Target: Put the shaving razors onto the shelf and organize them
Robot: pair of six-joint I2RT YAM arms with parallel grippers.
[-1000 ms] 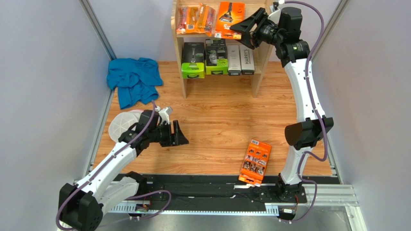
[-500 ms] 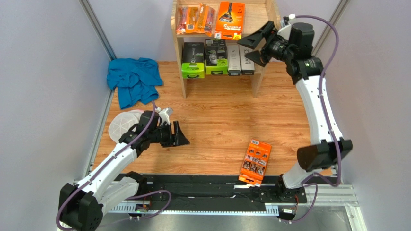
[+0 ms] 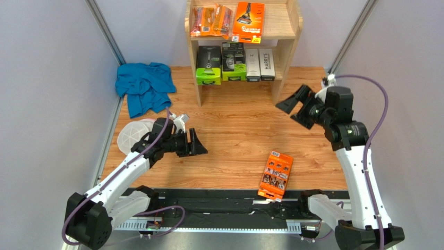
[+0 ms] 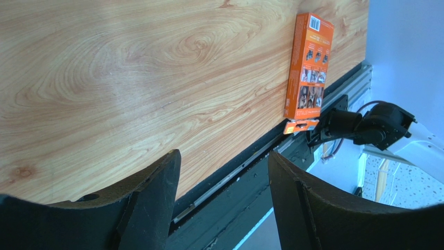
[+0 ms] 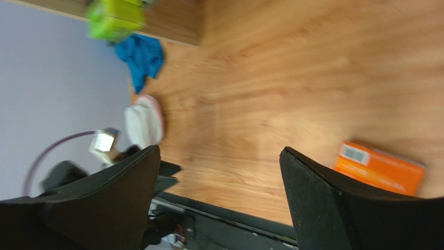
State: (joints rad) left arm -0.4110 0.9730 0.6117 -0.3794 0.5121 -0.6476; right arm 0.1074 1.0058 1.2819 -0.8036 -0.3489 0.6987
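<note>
The wooden shelf [image 3: 284, 57] stands at the back. Its top tier holds two narrow orange blister packs [image 3: 211, 20] and a flat orange box [image 3: 248, 21]. Two green-and-black packs [image 3: 221, 63] and two long white boxes [image 3: 260, 64] stand on its lower tier. Another flat orange box [image 3: 276, 175] lies on the table near the front edge, also seen in the left wrist view [image 4: 308, 67] and the right wrist view [image 5: 379, 168]. My right gripper [image 3: 285, 111] [image 5: 220, 150] hovers open and empty in front of the shelf's right side. My left gripper [image 3: 197, 144] [image 4: 223, 156] is open and empty, left of that box.
A blue cloth [image 3: 145, 86] lies crumpled at the back left. White round mesh discs [image 3: 133, 134] sit beside my left arm. A black rail [image 3: 219, 200] runs along the near edge. Grey walls close in both sides.
My right arm has pulled back from the shelf's top tier, down and toward the near right, its jaws opening wider. The left arm has barely moved.
</note>
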